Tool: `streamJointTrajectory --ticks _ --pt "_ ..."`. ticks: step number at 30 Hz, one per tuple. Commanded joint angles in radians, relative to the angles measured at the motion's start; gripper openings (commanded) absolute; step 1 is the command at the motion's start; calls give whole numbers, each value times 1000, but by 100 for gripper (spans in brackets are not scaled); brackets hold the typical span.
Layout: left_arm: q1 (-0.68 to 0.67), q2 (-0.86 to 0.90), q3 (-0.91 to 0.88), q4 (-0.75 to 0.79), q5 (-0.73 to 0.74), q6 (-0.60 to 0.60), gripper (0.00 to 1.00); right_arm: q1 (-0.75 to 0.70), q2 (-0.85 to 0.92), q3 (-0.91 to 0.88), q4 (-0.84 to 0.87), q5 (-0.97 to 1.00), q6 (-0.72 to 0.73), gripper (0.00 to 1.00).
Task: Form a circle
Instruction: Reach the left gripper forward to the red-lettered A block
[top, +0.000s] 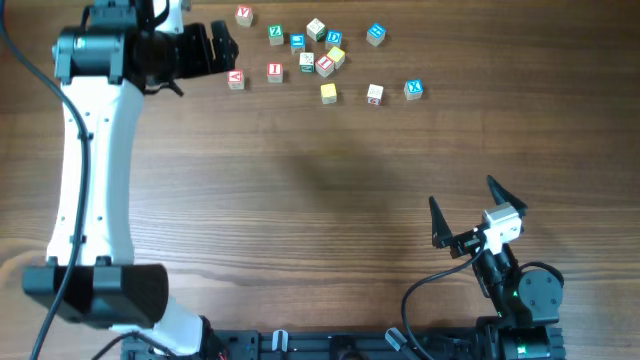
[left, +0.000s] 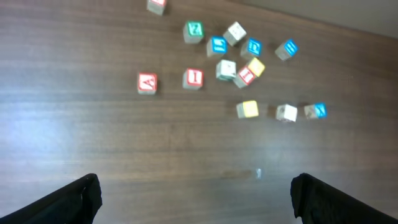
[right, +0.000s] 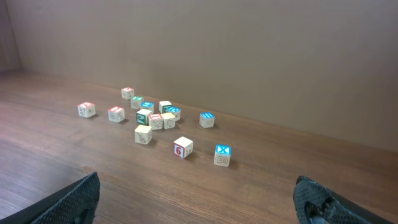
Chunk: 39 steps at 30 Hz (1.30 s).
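- The cluster of letter cubes (top: 325, 64) (left: 245, 76) (right: 155, 120) sits just beyond the lone yellow cube (top: 328, 93) (left: 247, 109) (right: 143, 134), on the side away from the arm bases. It is several small blocks with blue, red, yellow and pale faces, bunched unevenly, some touching; it makes no neat ring.
- To the right of the yellow cube, in a row with it, stand a cube with a red 6 (top: 374, 94) (right: 183, 147) and then a blue X cube (top: 413, 90) (right: 222, 155), each apart from the next.
- To the left of the yellow cube and a little beyond it are a red I cube (top: 275, 72) (left: 193, 78) and a red A cube (top: 236, 79) (left: 147, 83).
- The left gripper (top: 232, 55) (left: 196, 202) hangs left of the yellow cube, just beside the red A cube, fingers spread wide, holding nothing.
- The right gripper (top: 468, 205) (right: 199, 205) is well apart from the yellow cube, near the arm bases, fingers likewise spread wide and empty.
- All rests on a wooden table (top: 300, 200).
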Motion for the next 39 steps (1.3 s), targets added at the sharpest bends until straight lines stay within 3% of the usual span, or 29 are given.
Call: streamJointTrajectory --ticks 1,4,9,14,15,19,30,39 --pt "-2 59 45 3 -53 71 100 -6 -8 -1 2 -6 -3 100" --pt "-2 98 44 60 -63 129 100 -6 -8 -1 2 -6 -3 100" --pt "-2 145 44 180 -64 131 100 -6 -8 -1 2 -6 -3 100" --pt "-8 178 43 201 -63 130 100 -6 -8 -1 2 -6 -3 100" --pt "-10 188 42 201 -63 131 90 -6 -8 -1 2 -6 -3 100" --pt "-11 250 42 206 -64 131 4 -6 -8 -1 2 -6 -3 100" --pt "-11 420 42 263 -105 127 5 -6 -8 -1 2 -6 -3 100" --pt "-11 498 40 314 -105 128 24 -6 -8 -1 2 -6 -3 100"
